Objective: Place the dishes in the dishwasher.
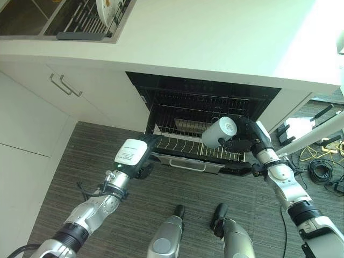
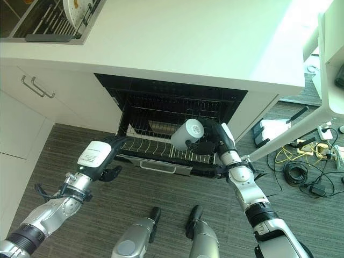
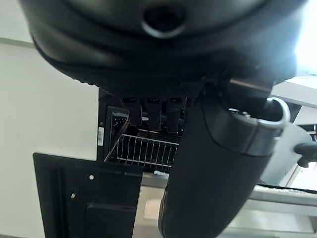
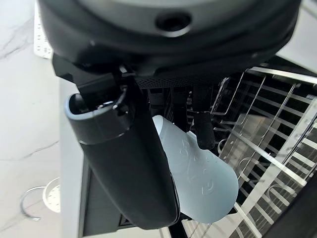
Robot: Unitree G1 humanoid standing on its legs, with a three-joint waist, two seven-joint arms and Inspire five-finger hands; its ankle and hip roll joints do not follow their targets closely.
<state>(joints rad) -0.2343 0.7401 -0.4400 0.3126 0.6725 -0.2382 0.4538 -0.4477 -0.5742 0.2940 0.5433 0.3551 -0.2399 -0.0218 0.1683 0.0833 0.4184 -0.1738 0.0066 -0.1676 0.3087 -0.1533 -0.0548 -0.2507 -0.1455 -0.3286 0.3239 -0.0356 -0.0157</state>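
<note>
Far left, up on the white surface (image 1: 215, 37): a sunken rack (image 1: 80, 21) holding a round white plate (image 1: 110, 8) on edge among upright metal tines. Below it, white cabinet fronts with two slim metal bar handles (image 1: 65, 86).

Left arm reaching up from the lower left, forearm angled toward the open black dishwasher (image 1: 204, 102), left hand (image 1: 137, 156) held back-upward at the near left corner of the pulled-out wire rack (image 1: 185, 142). Fingers straight in a row and pointing into the opening, thumb set apart below, nothing in the grasp, as seen in the left wrist view.

Centre: the wire rack drawn forward out of the dark cavity, its rows of tines bare, a pale handle along its front edge, grey wood-grain floor (image 1: 177, 188) beneath.

Right of centre: pale cylindrical white cup (image 1: 219, 132) lying on its side in the air above the right part of the wire rack, base turned toward the camera. Right arm rising from the lower right, bent at the wrist, right hand (image 1: 246, 138) wrapped round the cup's side, thumb on one flank and fingers curled on the other, confirmed in the right wrist view with the rack wires just past the cup.
</note>
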